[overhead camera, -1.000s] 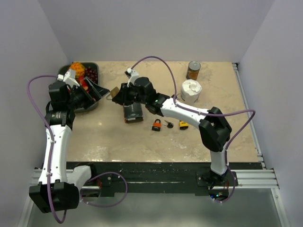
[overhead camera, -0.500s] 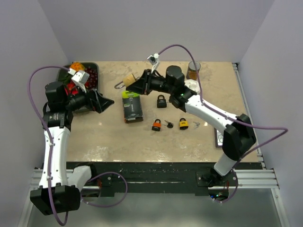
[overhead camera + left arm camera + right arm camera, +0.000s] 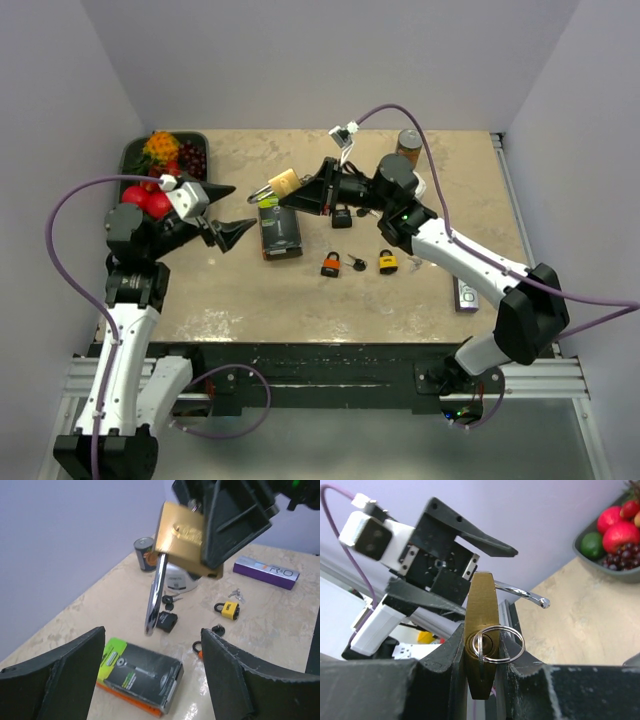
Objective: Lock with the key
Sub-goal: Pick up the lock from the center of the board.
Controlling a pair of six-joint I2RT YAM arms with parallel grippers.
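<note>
My right gripper (image 3: pixel 300 190) is shut on a brass padlock (image 3: pixel 285 183) and holds it in the air above the table's middle left. Its silver shackle (image 3: pixel 154 597) stands open and hangs free. In the right wrist view the padlock (image 3: pixel 482 645) sits edge-on between the jaws, with a key and its ring (image 3: pixel 497 642) in the keyhole. My left gripper (image 3: pixel 240 207) is open and empty, a short way left of the padlock and facing it. Its black fingers (image 3: pixel 465 527) show just behind the padlock in the right wrist view.
A black-and-green box (image 3: pixel 280 232) lies under the padlock. A small black padlock (image 3: pixel 342 215), an orange one (image 3: pixel 330 265) and a yellow one (image 3: pixel 387 263) lie mid-table. A can (image 3: pixel 407 148) stands far right, a fruit bowl (image 3: pixel 135 160) far left, a purple box (image 3: pixel 465 295) near right.
My right gripper has carried the brass padlock up and to the right, off the left gripper's side. My left arm has risen a little and turned to face the padlock.
</note>
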